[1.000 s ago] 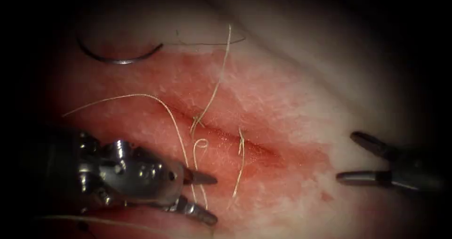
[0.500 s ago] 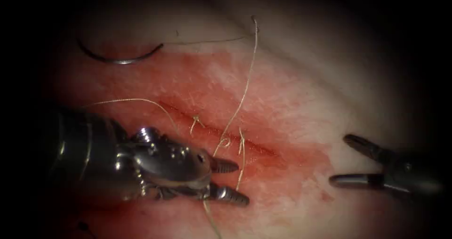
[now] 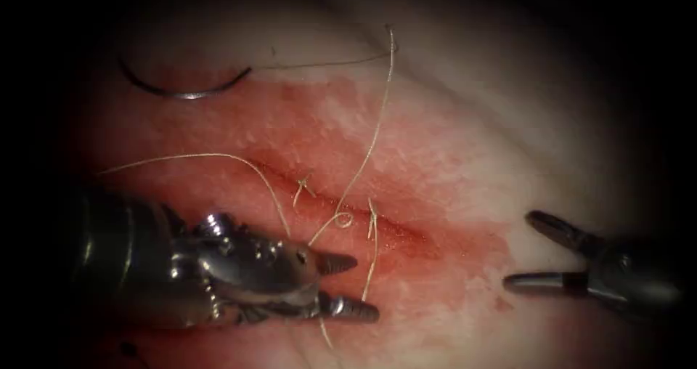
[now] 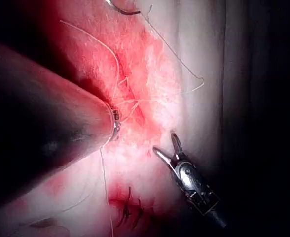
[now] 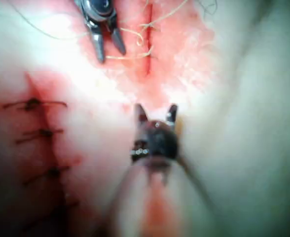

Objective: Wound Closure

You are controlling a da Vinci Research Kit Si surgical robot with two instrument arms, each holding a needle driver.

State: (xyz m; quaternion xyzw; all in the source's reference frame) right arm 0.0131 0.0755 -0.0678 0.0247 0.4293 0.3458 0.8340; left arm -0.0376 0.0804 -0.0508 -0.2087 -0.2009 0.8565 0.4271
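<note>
The tissue (image 3: pixel 465 158) is seen as a pale slab stained with red fluid (image 3: pixel 428 267) around a slanting cut (image 3: pixel 348 213); a second, already stitched cut (image 5: pixel 44 143) is visible in the right wrist view.

The left arm's pincer (image 3: pixel 348 285) is brought in from the lower left, its heavy shaft lying low over the tissue and its two jaws parted a little, pointing toward the cut. Nothing is gripped between them. The right arm's pincer (image 3: pixel 534 253) is held well to the right of the cut, with its jaws spread wide (nothing is held there either); it is also seen in the left wrist view (image 4: pixel 165 146).

The needle (image 3: pixel 185 86) is left lying flat on the tissue, on the far left side, well apart from both pincers and not driven in. The thread (image 3: pixel 374 136) is run from the needle's end to the right, then down to a small loop (image 3: pixel 343 219) at the cut, just beside the left pincer's upper jaw. Short cut ends of thread (image 3: pixel 372 227) are seen at the stitches nearby.
</note>
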